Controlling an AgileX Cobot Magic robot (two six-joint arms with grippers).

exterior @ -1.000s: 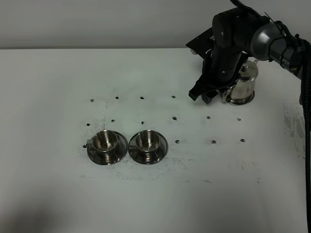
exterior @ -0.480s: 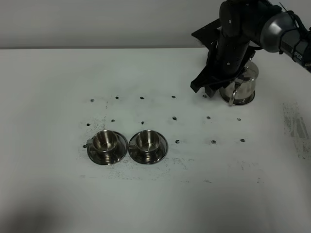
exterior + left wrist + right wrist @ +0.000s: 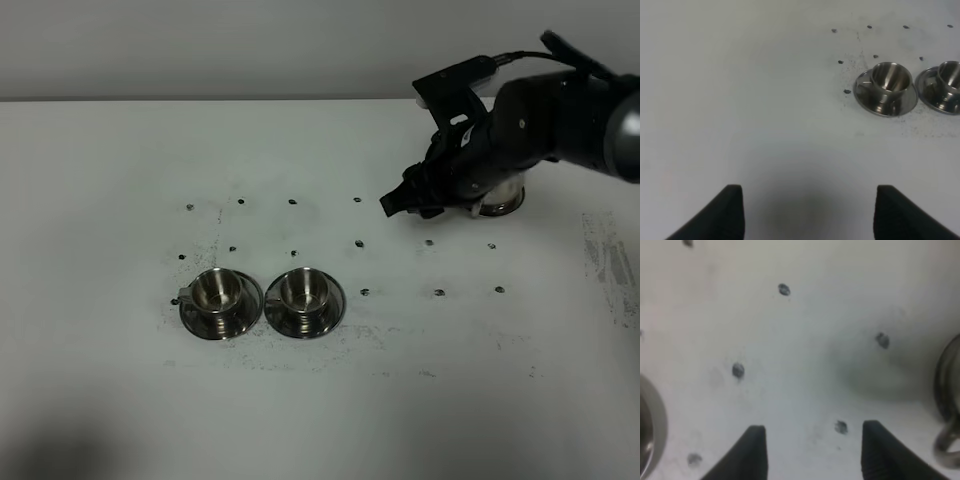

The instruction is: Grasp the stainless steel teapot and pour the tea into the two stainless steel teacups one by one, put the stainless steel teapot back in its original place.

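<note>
The right arm leans over the teapot (image 3: 503, 203) at the far right of the counter (image 3: 120, 400), hiding all but its base rim. The right wrist view catches only a blurred edge and handle. The right gripper (image 3: 812, 445) is released, with bare counter between its jaws. The left gripper (image 3: 807, 212), its tips in view, is also spread and empty. A cup (image 3: 222, 291) and its twin cup (image 3: 304, 289) sit on saucers side by side, well apart from the teapot.

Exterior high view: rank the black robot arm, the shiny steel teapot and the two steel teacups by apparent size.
Largest: black robot arm.
Unsure: steel teapot, mostly hidden behind it.
Alike: left teacup and right teacup.
</note>
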